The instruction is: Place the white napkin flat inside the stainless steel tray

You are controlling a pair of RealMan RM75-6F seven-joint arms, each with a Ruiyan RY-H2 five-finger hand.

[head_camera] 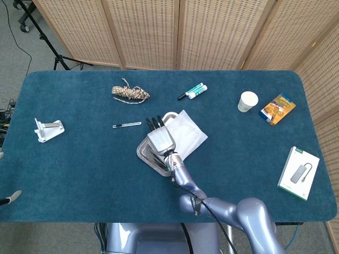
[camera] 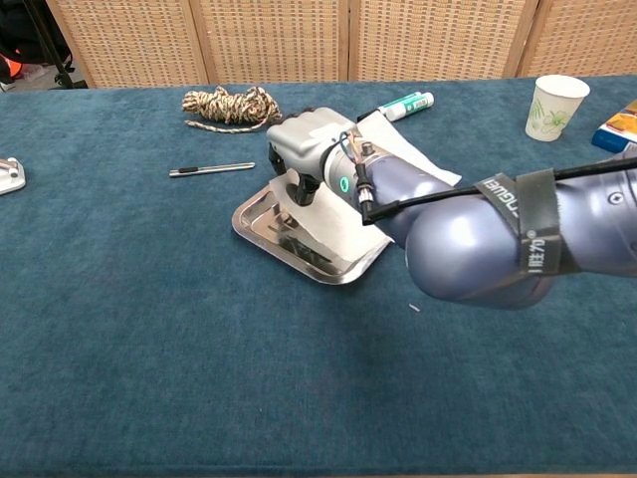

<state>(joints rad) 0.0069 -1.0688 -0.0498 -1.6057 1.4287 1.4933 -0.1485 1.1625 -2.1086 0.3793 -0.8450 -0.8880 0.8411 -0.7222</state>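
Note:
The stainless steel tray (head_camera: 144, 152) (camera: 255, 213) lies at the middle of the blue table. Only its left part shows in the head view. My right hand (head_camera: 160, 138) (camera: 305, 141) hovers low over the tray's left half, fingers curled down and gripping the edge of the white napkin (head_camera: 188, 132) (camera: 336, 221). The napkin drapes across the tray's right half and spills over its far right rim onto the cloth. A grey tip at the left edge of the head view may be my left hand (head_camera: 11, 200); its pose is hidden.
A rope bundle (head_camera: 130, 93) and markers (head_camera: 193, 91) lie behind the tray, a pen to its left. A paper cup (head_camera: 247, 101), a snack packet (head_camera: 277, 109) and a white box (head_camera: 299, 172) sit to the right, and a white bracket (head_camera: 47, 129) far left.

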